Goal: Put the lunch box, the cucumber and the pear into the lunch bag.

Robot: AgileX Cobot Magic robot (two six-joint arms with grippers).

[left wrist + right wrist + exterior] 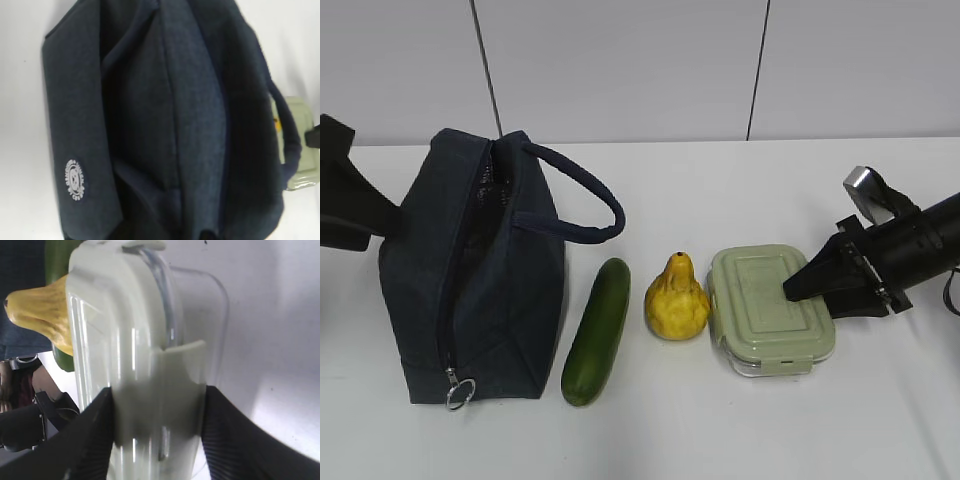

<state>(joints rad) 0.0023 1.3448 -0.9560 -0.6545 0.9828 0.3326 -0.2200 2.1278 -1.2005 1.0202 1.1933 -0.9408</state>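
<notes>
right gripper [820, 283] has its two fingers on both sides of the lunch box [772, 310], closed on its right end, box still on the table [720, 430]. left gripper is partly open, raised at the left side of the lunch bag. nothing is inside the lunch bag [470, 280] yet; cucumber [597, 330], pear [676, 299] and box all remain. cucumber's long axis runs front to back, leaning slightly right at the far end.

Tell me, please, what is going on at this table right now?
A two-armed robot is packing lunch. The right end effector has its fingers on either side of the lunch box, which sits on the table beside the pear and cucumber. The left arm is at the left side of the lunch bag, whose zip looks open. Nothing is visibly packed yet.
</notes>
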